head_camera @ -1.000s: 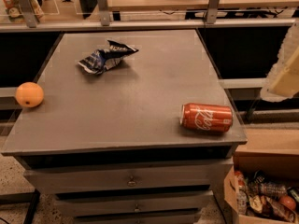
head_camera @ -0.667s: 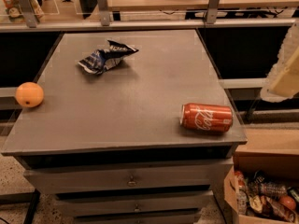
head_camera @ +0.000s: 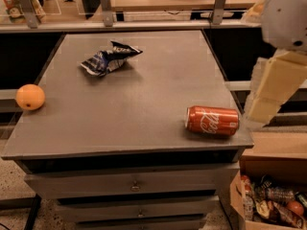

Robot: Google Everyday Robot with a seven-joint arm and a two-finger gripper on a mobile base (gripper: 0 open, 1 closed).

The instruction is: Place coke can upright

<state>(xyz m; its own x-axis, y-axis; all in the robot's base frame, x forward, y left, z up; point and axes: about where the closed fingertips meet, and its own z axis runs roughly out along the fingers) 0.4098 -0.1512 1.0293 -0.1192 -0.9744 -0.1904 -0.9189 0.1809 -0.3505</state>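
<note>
The coke can (head_camera: pixel 212 120) is red with white script. It lies on its side near the front right corner of the grey table (head_camera: pixel 139 104), its long axis running left to right. My gripper (head_camera: pixel 261 110) is the cream-coloured end of the arm at the right edge of the view. It hangs just to the right of the can, beyond the table's right edge, and is apart from the can. The white arm body (head_camera: pixel 288 13) is above it.
A round orange fruit (head_camera: pixel 30 97) sits at the table's left edge. A crumpled blue-and-white snack bag (head_camera: pixel 109 59) lies at the back middle. A cardboard box of snacks (head_camera: pixel 271 202) stands on the floor at the lower right. Drawers are below the tabletop, and a counter with rails runs behind.
The arm has come further into view from the right, down and a little left towards the can's right end. The can, orange and bag have not moved.
</note>
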